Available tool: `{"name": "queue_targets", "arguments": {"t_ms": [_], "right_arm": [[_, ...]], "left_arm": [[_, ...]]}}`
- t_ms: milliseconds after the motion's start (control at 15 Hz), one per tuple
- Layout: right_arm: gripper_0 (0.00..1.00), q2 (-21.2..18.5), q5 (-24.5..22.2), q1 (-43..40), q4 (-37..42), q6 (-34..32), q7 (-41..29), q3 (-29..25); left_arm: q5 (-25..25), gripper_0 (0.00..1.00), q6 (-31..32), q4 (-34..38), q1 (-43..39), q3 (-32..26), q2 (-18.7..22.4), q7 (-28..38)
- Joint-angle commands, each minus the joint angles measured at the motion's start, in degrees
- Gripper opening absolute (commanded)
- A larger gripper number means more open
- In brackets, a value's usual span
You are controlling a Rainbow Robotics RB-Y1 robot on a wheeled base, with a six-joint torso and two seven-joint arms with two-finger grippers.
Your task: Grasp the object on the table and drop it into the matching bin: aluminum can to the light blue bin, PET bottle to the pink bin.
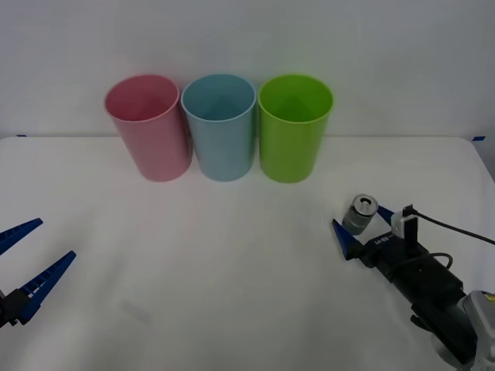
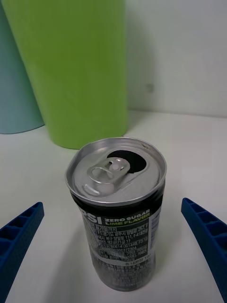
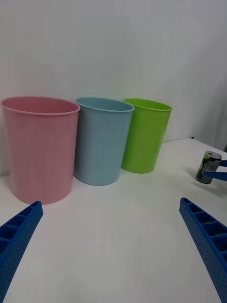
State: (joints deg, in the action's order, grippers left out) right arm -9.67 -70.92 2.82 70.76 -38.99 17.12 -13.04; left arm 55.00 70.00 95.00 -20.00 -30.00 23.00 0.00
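The aluminum can [image 1: 361, 214] stands upright on the white table [image 1: 232, 270] at the right, in front of the lime green bin. It is small and dark-labelled, with a shiny pull-tab top [image 2: 113, 170]. My right gripper [image 1: 362, 224] is open around it, one blue finger [image 2: 19, 236] on each side of the can [image 2: 120, 236], with gaps to it. The pink bin [image 1: 147, 127] and the light blue bin [image 1: 220, 127] stand side by side at the back. At the front left, my left gripper [image 1: 31, 259] waits open and holds nothing.
A lime green bin [image 1: 294, 127] stands right of the light blue one, closest to the can. The left wrist view shows the pink bin [image 3: 40, 147], light blue bin [image 3: 101, 139], green bin [image 3: 144, 135] and the far can [image 3: 208, 166]. A white wall rises behind the bins.
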Motion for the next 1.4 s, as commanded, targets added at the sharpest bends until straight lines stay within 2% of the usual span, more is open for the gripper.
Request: {"name": "queue_targets", "arguments": {"t_ms": [67,467,600,667,1067,1400], "right_arm": [[1.00,0.52,0.08,1.84,-2.12,0.15,0.55,0.03],[1.00,1.49,0.08,2.28,-2.12,1.55,1.17,0.39],[0.16,1.49,0.08,2.28,-2.12,1.29,1.60,0.39],[0.00,1.49,0.08,2.28,-2.12,1.29,1.78,0.39],[0.00,1.49,0.08,2.28,-2.12,1.11,2.22,0.47],[0.00,1.40,1.14,2.10,-1.33,-1.61,2.13,0.65]], "left_arm": [[0.00,1.00,0.00,0.00,0.00,0.00,0.00,0.00],[0.00,1.00,0.00,0.00,0.00,0.00,0.00,0.00],[0.00,1.00,0.00,0.00,0.00,0.00,0.00,0.00],[0.00,1.00,0.00,0.00,0.00,0.00,0.00,0.00],[0.00,1.00,0.00,0.00,0.00,0.00,0.00,0.00],[0.00,1.00,0.00,0.00,0.00,0.00,0.00,0.00]]}}
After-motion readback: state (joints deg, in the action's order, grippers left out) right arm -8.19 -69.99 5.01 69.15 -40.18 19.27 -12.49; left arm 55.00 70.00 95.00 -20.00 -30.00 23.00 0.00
